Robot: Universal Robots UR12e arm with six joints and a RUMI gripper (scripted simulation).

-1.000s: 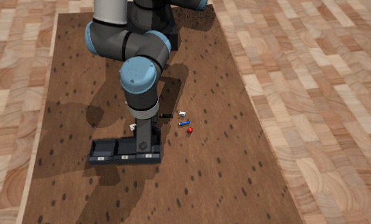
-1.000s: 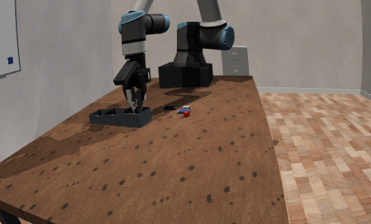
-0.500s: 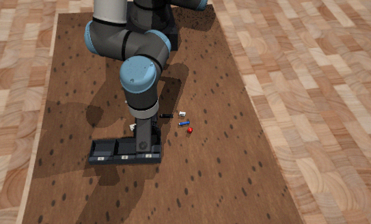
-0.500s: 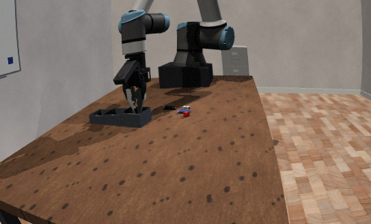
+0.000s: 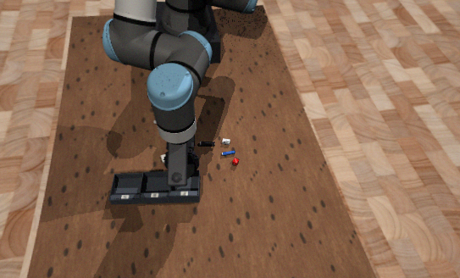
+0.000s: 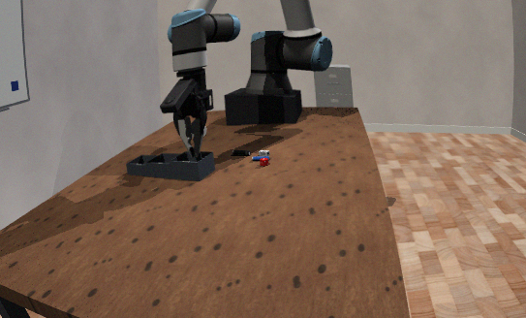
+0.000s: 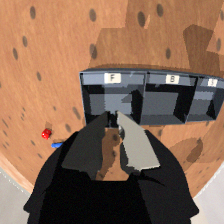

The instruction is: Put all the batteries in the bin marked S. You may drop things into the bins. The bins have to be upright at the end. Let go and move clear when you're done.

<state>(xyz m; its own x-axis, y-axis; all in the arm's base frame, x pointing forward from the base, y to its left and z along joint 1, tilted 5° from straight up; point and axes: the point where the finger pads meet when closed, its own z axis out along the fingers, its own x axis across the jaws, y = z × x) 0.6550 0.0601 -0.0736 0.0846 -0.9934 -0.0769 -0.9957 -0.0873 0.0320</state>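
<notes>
Tapering, dark claw, seemingly shut, above smooth boxy bins.

The three-part bin carries labels (white ones): F, B and, apparently, S.

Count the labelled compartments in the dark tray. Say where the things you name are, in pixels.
3: the F compartment (image 7: pixel 111 102) beneath the gripper (image 5: pixel 177 180) (image 6: pixel 194 156) (image 7: pixel 114 117), B (image 7: pixel 162 107) in the middle, and S (image 7: pixel 204 106) at the opposite end. None is hidden.
</notes>
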